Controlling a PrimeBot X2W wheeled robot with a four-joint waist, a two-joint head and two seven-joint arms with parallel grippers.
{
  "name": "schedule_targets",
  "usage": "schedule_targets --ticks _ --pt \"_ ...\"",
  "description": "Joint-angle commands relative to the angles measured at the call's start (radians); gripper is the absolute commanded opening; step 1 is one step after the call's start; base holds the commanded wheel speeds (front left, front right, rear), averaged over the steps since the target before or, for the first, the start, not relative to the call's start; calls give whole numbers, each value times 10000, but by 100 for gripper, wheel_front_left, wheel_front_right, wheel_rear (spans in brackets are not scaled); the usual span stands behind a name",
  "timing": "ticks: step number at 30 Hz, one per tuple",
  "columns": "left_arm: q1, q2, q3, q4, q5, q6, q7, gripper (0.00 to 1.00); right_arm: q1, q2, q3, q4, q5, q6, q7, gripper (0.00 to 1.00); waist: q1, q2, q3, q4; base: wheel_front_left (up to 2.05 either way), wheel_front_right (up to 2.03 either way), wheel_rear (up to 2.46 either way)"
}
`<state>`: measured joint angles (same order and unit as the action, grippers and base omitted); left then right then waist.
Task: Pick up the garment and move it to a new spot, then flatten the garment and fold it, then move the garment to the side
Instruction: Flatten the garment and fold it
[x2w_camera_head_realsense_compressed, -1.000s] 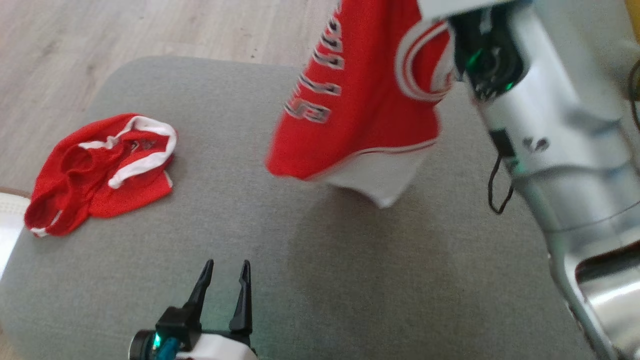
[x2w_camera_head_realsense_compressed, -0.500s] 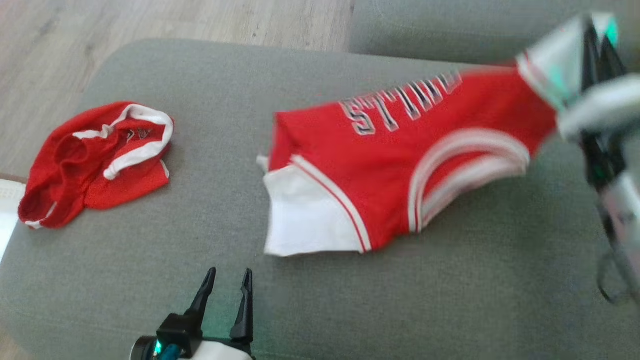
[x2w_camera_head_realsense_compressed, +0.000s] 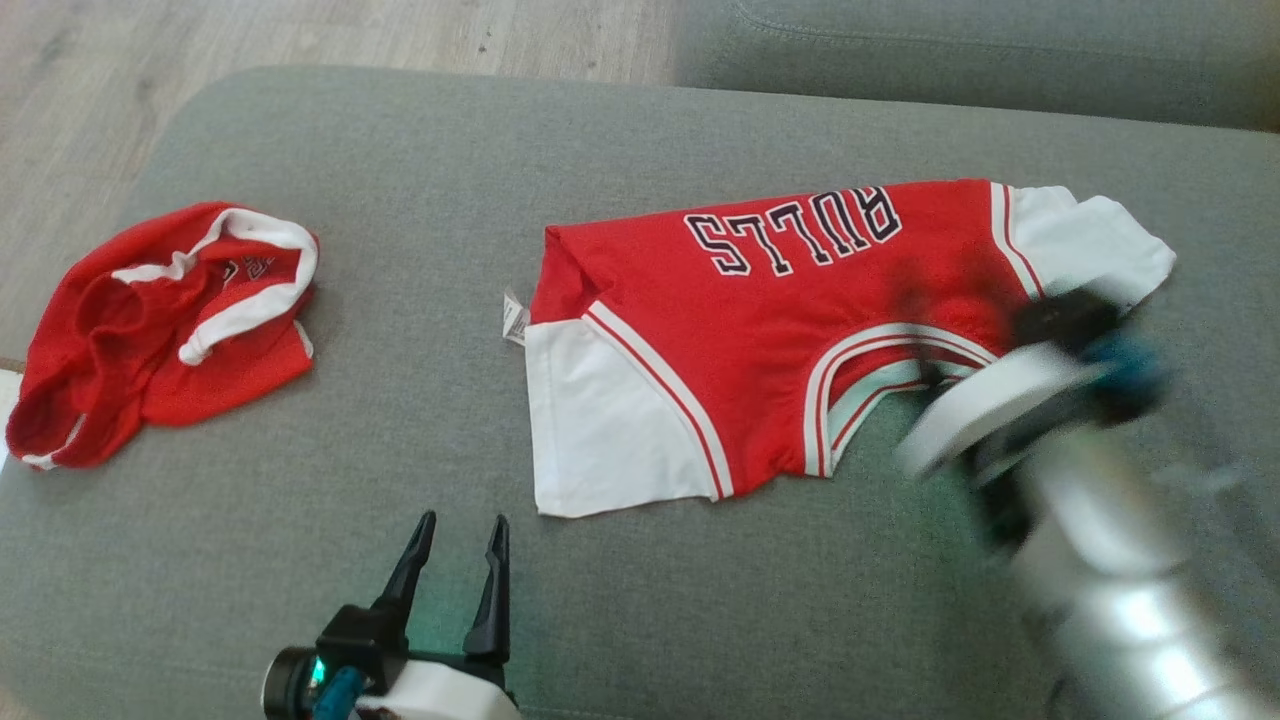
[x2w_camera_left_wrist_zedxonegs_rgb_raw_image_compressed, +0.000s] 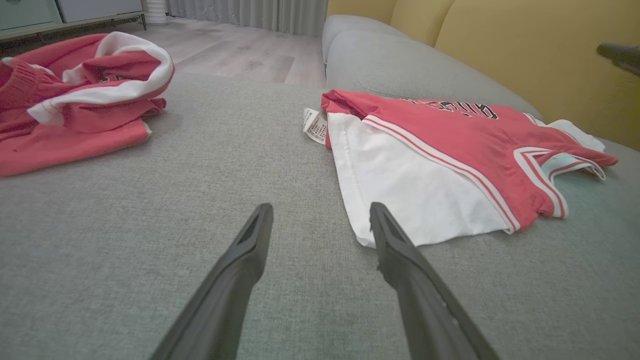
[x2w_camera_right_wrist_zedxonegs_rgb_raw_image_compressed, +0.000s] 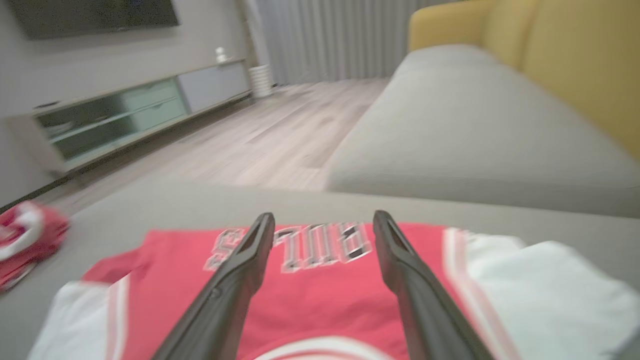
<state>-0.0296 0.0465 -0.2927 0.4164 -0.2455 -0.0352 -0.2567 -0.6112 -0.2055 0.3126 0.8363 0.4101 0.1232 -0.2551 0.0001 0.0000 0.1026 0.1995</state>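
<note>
Jaws on my right gripper (x2w_camera_right_wrist_zedxonegs_rgb_raw_image_compressed: 322, 218) are hanging spread, having just released the red-and-white fabric jersey (x2w_camera_head_realsense_compressed: 760, 330) beneath them; I'm reckoning flattening comes next.

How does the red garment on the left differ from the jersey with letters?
The left garment lies crumpled in a heap; the lettered jersey lies spread nearly flat. The lettered jersey shows broad white panels; the left garment, only narrow white trim. Both are red and white.

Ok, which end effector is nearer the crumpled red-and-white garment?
Left. In head view, left end effector sits below-right of the crumpled red garment; right end effector hovers over the flat red jersey, farther.
</note>
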Motion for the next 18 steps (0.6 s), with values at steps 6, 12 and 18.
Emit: schedule_targets --ticks 6,12,18 --pt "-395 37 112 -209 -90 16 -51 100 1185 838 3612 -955 131 75 -16 100 -1 0 -108 244 0 0 0" --pt "-295 37 83 -186 -128 54 -51 100 1200 940 5082 286 339 75 195 100 -1 0 -28 636 0 0 0" --pt "-309 37 113 -184 -127 49 -51 100 920 1271 5116 1452 191 75 115 100 -1 0 72 787 0 0 0"
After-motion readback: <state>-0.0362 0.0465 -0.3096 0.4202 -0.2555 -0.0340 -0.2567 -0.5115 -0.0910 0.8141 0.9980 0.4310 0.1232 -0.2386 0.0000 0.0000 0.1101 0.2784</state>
